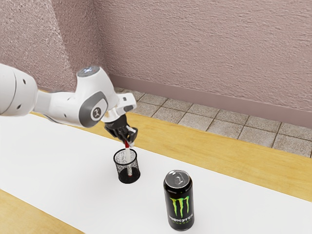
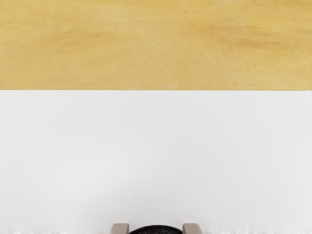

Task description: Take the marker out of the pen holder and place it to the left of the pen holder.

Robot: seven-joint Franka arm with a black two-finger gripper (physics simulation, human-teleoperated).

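Watching the exterior view, you see the pincer tilted over the pen holder, its fingers parted, released rather than clenched. The marker stands nearly upright directly below, its lower part inside the holder's black mesh wall and its red upper end reaching up to the fingertips. Whether either finger touches it, you cannot tell. In the wrist view, the two fingertips of the pincer stand apart, and the holder's dark, curved rim shows between them.

Toward the exterior view's right and nearer its camera, a black drink can with a green logo stands upright, well apart from the holder. Both rest on the white strip of your worktop, which has yellow wood along its far side and again at its near left corner. Beyond the far edge, you see floor tiles and a pinkish, rough wall.
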